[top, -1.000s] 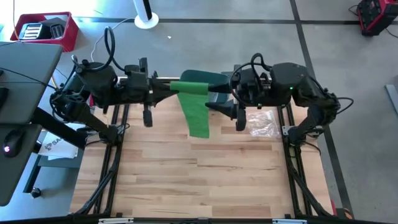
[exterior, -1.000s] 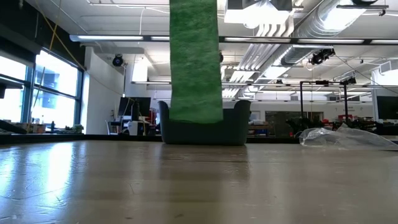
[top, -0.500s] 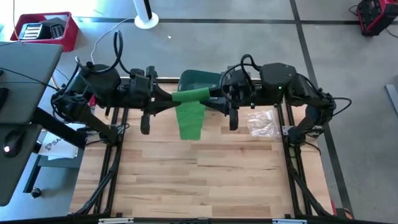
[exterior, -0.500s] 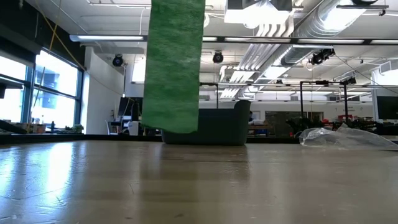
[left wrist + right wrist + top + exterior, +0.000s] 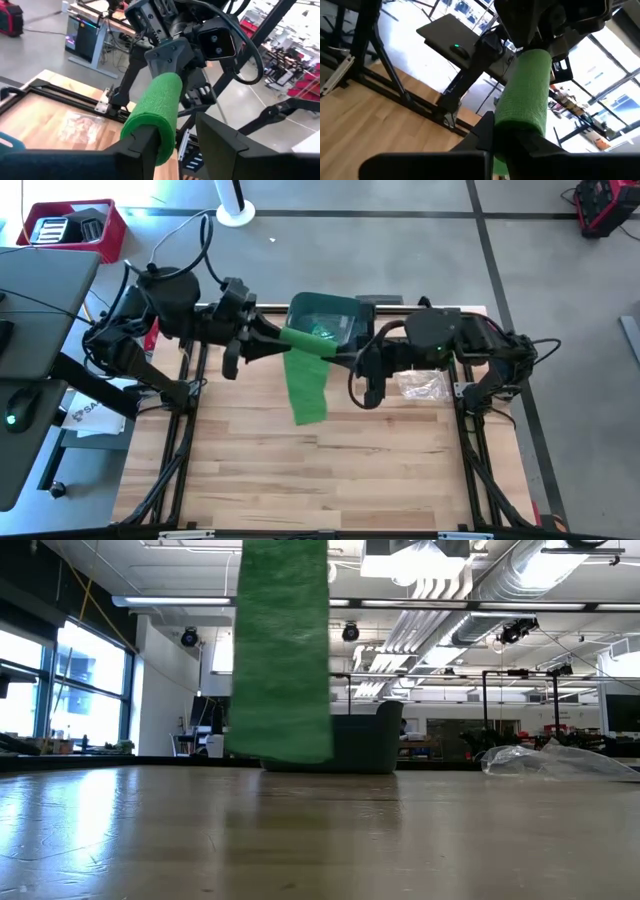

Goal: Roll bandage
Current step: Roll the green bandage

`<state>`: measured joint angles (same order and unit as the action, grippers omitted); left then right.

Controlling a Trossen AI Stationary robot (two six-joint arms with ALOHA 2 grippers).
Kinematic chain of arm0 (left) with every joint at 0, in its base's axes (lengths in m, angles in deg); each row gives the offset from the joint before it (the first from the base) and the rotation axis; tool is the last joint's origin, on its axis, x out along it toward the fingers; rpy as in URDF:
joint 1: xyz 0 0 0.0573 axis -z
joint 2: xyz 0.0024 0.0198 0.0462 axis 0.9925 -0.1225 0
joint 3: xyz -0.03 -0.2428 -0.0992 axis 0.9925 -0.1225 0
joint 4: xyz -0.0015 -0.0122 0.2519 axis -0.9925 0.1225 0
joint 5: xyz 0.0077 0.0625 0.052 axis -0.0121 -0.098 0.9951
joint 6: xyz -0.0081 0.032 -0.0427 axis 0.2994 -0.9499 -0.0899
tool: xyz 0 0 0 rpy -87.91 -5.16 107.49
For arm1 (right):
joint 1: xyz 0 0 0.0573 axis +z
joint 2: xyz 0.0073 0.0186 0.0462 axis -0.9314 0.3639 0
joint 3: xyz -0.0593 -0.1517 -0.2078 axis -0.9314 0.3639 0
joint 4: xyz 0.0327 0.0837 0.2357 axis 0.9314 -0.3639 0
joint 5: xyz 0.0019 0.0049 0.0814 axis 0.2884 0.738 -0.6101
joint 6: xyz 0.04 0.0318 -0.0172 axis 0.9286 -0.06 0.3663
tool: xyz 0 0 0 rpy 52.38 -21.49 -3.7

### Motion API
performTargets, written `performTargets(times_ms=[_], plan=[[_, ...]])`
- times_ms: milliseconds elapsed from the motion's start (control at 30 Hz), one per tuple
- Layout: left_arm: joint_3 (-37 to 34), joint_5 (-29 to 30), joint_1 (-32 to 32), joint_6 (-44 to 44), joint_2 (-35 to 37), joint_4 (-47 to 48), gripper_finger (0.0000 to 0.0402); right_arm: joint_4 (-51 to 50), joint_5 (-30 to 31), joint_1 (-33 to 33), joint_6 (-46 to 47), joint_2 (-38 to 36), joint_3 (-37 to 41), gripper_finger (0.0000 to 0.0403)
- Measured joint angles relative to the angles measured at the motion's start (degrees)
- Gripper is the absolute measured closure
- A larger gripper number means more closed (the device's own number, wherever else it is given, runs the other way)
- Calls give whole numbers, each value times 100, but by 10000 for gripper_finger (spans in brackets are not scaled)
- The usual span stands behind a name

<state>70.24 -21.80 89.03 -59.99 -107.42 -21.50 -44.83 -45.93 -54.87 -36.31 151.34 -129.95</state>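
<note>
Grippers meet over the far middle of the light wooden slatted table (image 5: 330, 470), each at one end of a green, partly rolled fabric bandage (image 5: 306, 350). The right gripper (image 5: 507, 137) is clenched on the roll's end: its own wrist view shows both dark fingers (image 5: 485, 131) pressed against the green cylinder, which points away from the camera toward the other arm. The left gripper (image 5: 175, 137) sits at the opposite end with its jaws parted; one finger (image 5: 145, 142) touches the side of the roll, while the other stands clear of it with a gap between, so the roll is released on that side.

From the roll a flat tail of the bandage hangs down toward the table. In the low view this tail (image 5: 280, 650) hangs straight, and its lower edge stays above the table surface without touching it.

Behind the bandage, at the table's far edge, stands a dark green plastic bin (image 5: 325, 315). A crumpled clear plastic bag (image 5: 422, 384) lies on the table near the right edge, just beside the right arm and apart from the bandage.
</note>
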Motion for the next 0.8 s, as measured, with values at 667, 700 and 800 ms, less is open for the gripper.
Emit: performTargets(times_ms=[667, 700, 800], plan=[[22, -428, 16, -3207, 15, 79, 394, 592, -1246, -340, 4441, -50, 11, 267], [22, -424, 53, -3477, 13, 88, 391, 614, -1252, -380, 4673, -50, 11, 265], [20, -349, 175, -4196, 9, 129, 383, 710, -1250, -485, 5178, -46, 11, 272]])
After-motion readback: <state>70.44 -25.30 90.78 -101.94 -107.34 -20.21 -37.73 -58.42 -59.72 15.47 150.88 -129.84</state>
